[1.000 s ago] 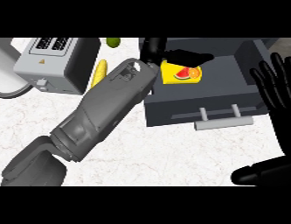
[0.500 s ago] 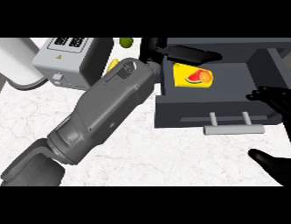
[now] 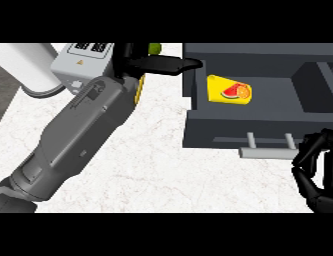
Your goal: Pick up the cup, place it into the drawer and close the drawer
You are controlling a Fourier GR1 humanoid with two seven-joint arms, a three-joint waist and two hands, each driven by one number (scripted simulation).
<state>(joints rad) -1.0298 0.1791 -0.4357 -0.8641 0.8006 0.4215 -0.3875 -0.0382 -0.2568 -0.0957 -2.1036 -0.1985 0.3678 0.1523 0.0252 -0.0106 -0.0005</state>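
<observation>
Cup point(image 3: 229, 91) lies in drawer point(image 3: 272, 124); right robot hand point(image 3: 322, 170) curled empty beside handle point(image 3: 268, 151); left robot hand point(image 3: 154, 64) outstretched.

grey panelled forearm point(image 3: 80, 135), glossy black robot hand point(image 3: 324, 175)

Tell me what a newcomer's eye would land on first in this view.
The yellow cup with its watermelon picture stands out most, lying inside the open dark grey drawer at upper right. Next is the grey left forearm, crossing the white counter diagonally, with the left hand by the drawer's far left corner. The right hand, fingers curled, sits at lower right beside the drawer handle.
</observation>
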